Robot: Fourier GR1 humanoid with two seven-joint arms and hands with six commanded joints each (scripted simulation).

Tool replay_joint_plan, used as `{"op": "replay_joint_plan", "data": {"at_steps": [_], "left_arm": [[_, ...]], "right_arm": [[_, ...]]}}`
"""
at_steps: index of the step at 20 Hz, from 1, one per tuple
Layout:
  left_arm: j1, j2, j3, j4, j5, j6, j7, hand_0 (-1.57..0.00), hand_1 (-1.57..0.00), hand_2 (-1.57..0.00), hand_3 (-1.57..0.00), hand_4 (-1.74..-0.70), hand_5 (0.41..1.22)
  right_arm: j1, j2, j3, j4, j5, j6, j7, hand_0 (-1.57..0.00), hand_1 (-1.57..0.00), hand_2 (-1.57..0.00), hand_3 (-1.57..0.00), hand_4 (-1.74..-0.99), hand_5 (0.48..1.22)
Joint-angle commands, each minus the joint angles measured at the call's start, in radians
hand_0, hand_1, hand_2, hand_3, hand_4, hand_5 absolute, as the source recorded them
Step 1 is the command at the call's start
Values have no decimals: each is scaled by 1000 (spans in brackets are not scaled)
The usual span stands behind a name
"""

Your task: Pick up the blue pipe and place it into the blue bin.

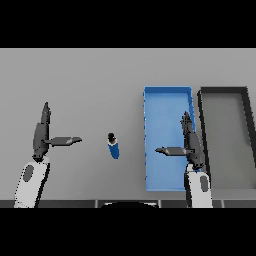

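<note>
On the grey table [90,80] the blue bin [167,95] and a dark bin [222,91] sit side by side toward the right edge, both running down to the near edge. The right hand [191,145] hovers over the blue bin's right wall, the left hand [42,136] over the table's left part, each with fingers straight and thumb stuck out sideways, holding nothing. Between them the small blue pipe [114,149] lies on the table, near the blue bin's left wall; its dark far end is hard to make out.
</note>
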Motion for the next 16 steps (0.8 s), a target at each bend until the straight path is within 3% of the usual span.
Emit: {"op": "replay_joint_plan", "data": {"at_steps": [1, 6, 8, 10, 14, 16], "left_arm": [[1, 0, 0, -1, 0, 1, -5, 1, 1, 1, 1, -1006, 586], [17, -6, -5, -9, -3, 5, -12, 1, 1, 1, 1, -1006, 586], [67, 110, -43, -17, -10, -171, -118, 1, 1, 1, 1, -1011, 588], [83, 151, -58, -27, -17, -230, -147, 1, 1, 1, 1, -1010, 588], [95, 170, -78, -50, -13, -273, -158, 1, 1, 1, 1, -1009, 589], [102, 184, -78, -65, 19, -321, -175, 1, 1, 1, 1, -1023, 594]], "right_arm": [[1, 0, 0, -1, 0, 0, -1, 1, 1, 1, 1, -1222, 603], [19, 2, 3, -6, -4, 6, -16, 1, 1, 1, 1, -1222, 603], [85, -94, 49, -71, 73, 57, -118, 1, 1, 1, 1, -1227, 603], [101, -113, 77, -106, 110, 63, -92, 1, 1, 1, 1, -1228, 599], [99, -122, 92, -113, 132, 65, -54, 1, 1, 1, 1, -1226, 593], [114, -124, 96, -115, 133, 71, -72, 1, 1, 1, 1, -1218, 589]]}}
